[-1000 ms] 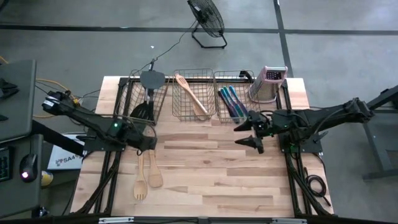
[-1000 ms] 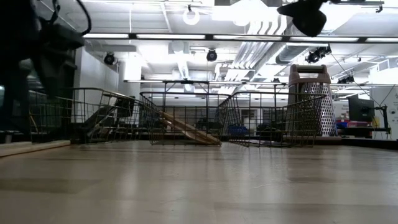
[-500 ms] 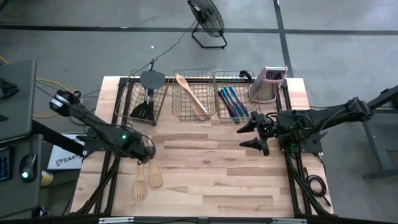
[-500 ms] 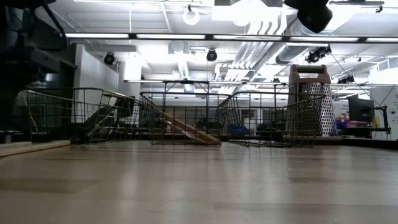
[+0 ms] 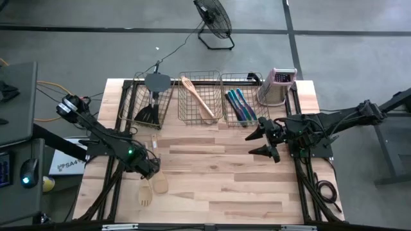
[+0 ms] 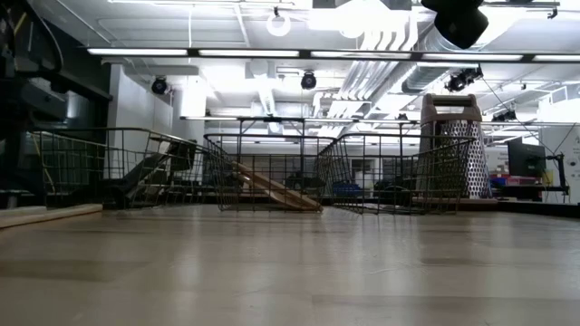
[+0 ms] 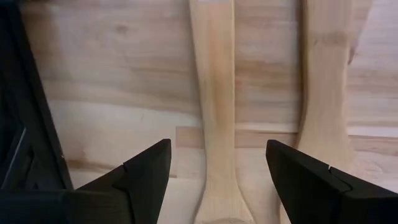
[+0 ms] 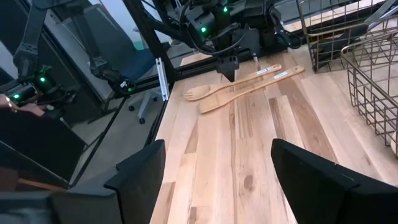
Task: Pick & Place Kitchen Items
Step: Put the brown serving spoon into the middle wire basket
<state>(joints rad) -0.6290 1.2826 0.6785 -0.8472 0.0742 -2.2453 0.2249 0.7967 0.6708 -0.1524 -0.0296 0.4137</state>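
A: Item one. Left tool (image 5: pixel 151 172), dark two-fingered, fingers spread wide and empty, low over the near-left part of the pale butcher-block wooden table (image 5: pixel 218 186).

B: Position relative to stock?

A: Directly above two pale wooden utensils lying side by side, flat on the boards: long-handled wooden fork (image 5: pixel 144 191) and flat wooden spoon (image 5: pixel 158 183). In the left wrist view, one handle (image 7: pixel 214 118) centred between the spread fingers, the second handle (image 7: pixel 326 106) just beside the far finger. No contact visible.

B: Reason for that pose?

A: Likely lined up for a pinch across the handle of the centred piece.

B: Item two?

A: Right tool (image 5: pixel 264 138), fingers likewise apart, nothing held, waiting above the table's right side, near the rightmost basket.

B: Stock already binned?

A: Three wire mesh baskets along the far edge. Left wire basket (image 5: pixel 128 102): dark grey spatulas. Middle wire basket (image 5: pixel 218 96): light wooden spoon (image 5: pixel 196 99). Right wire basket (image 5: pixel 226 83): slim blue, teal and purple pieces (image 5: pixel 239 106). Sorted by kind, apparently; the wooden pair probably bound for the middle one.
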